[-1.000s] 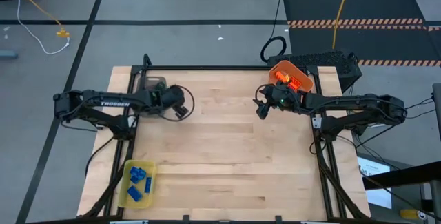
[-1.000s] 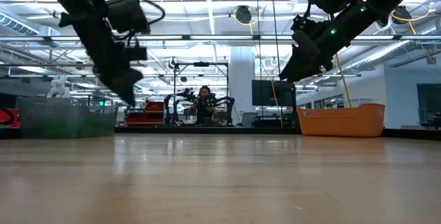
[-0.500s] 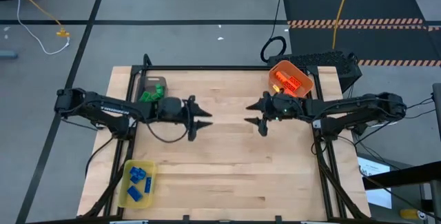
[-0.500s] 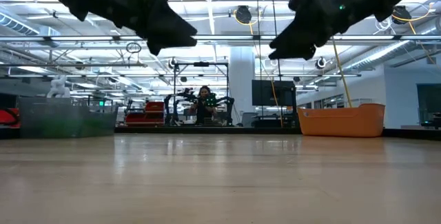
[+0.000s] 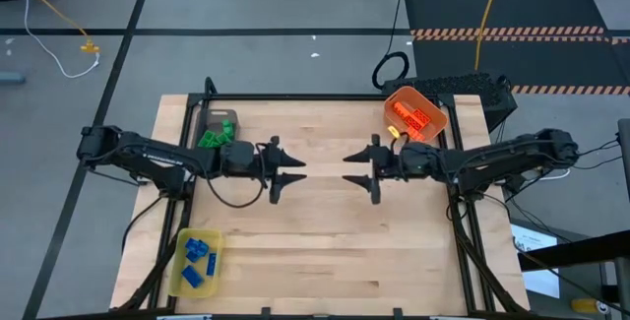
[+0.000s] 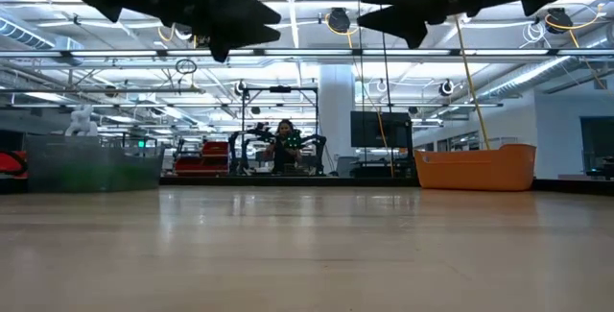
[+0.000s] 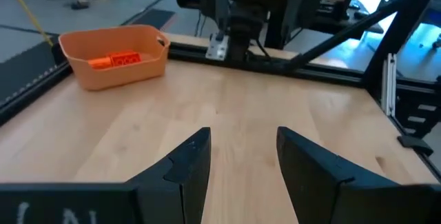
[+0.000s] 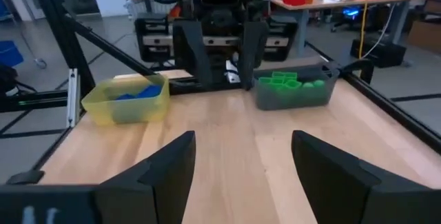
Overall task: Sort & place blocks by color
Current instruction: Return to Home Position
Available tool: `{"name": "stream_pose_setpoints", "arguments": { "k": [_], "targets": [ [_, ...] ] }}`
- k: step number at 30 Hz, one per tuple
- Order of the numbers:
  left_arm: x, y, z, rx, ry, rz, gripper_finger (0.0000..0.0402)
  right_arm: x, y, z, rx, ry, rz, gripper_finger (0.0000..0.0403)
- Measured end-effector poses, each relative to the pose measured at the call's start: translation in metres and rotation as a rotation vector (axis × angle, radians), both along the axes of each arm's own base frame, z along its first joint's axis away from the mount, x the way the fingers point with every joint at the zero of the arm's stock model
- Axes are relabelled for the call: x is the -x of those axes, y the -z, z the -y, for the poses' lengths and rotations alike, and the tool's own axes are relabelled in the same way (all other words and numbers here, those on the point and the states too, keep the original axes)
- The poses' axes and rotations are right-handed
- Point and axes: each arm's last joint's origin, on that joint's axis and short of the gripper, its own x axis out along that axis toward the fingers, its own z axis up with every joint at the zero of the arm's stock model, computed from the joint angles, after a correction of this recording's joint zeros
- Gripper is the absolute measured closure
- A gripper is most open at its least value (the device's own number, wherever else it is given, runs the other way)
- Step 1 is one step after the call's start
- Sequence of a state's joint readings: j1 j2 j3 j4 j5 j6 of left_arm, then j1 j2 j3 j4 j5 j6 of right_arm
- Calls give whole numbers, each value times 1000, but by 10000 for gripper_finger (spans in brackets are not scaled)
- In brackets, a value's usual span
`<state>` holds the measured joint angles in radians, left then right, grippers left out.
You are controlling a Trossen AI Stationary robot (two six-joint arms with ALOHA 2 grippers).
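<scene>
The blocks lie sorted in three bins. Green blocks (image 5: 219, 131) fill the grey bin (image 5: 215, 119) at the far left. Orange blocks (image 5: 414, 116) lie in the orange bin (image 5: 433, 109) at the far right. Blue blocks (image 5: 198, 256) lie in the yellow bin (image 5: 178, 279) at the near left. My left gripper (image 5: 295, 170) and right gripper (image 5: 348, 169) hover over the table's middle, level, facing each other, apart. Both are open and empty, as the left wrist view (image 7: 243, 156) and the right wrist view (image 8: 242, 163) show.
Bare wooden tabletop (image 5: 325, 241) spreads below and in front of both grippers. In the low view both grippers (image 6: 264, 26) (image 6: 379, 16) hang well above the table. A person stands in the room far behind the table (image 6: 284, 144).
My left gripper has swung from over the grey bin toward the table's middle, risen and tipped from pointing down to level. My right gripper has swung likewise from the orange bin toward the middle, rising and levelling out. They now face each other.
</scene>
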<state>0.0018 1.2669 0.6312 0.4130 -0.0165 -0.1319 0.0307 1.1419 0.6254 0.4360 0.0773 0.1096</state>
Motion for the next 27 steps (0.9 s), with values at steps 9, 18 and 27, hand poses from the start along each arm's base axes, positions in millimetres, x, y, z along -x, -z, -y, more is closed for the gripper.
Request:
{"name": "stream_pose_setpoints", "arguments": {
  "k": [9,18,27],
  "targets": [
    [32,-10,-11,-10,-36,-139,317,20,-5,1,97,-18,-90,252],
    [84,-23,-2,-29,0,-45,398,62,-15,1,59,-17,-119,395],
    [124,29,6,71,16,71,400,92,44,2,-60,5,-71,401]
  ]
}}
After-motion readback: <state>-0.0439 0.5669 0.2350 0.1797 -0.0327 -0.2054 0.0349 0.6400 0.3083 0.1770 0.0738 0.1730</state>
